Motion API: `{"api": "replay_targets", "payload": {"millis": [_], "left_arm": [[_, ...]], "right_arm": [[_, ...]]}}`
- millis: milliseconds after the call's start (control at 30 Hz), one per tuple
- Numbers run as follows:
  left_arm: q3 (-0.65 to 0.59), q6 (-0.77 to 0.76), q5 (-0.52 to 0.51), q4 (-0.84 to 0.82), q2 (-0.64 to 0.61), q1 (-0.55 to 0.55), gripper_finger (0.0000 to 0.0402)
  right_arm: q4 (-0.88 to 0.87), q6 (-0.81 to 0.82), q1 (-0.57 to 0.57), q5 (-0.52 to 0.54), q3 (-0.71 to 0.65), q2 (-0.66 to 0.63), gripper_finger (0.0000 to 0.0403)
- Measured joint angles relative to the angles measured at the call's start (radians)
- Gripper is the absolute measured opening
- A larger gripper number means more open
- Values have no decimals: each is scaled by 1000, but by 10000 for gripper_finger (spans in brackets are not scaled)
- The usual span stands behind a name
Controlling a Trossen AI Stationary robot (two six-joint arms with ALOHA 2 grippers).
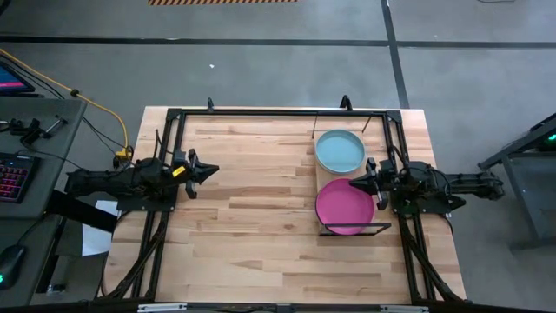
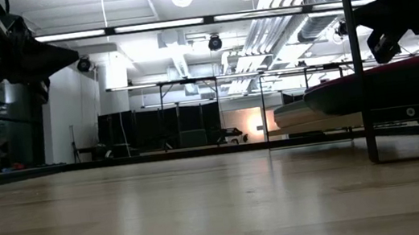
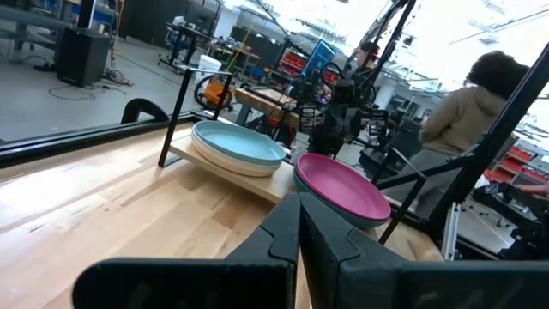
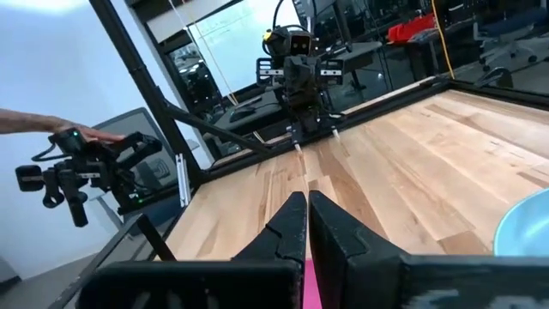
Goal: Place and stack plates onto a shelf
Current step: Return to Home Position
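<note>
From my remote desk: L gripper (image 1: pixel 213 170) hangs over the table's (image 1: pixel 261 217) left side, fingers pressed together. R gripper (image 1: pixel 353 183), fingers likewise closed and empty, sits above the pink plate (image 1: pixel 344 209). The pink and teal plate (image 1: pixel 339 150) top stacks side by side on the shelf (image 3: pixel 257 182).

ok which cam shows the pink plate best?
High view: the pink plate shows nearly whole from above, with only its edge under the right pincer. Left wrist view shows it slanted, atop a darker plate. Low view catches just a reddish rim edge-on. Right wrist view gets only a pink sliver.
</note>
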Motion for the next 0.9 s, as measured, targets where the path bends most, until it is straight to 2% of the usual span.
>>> {"api": "replay_targets", "payload": {"millis": [900], "left_arm": [[-1,0,0,5,34,-28,1]], "right_arm": [[-7,-3,0,0,-1,6,0]]}}
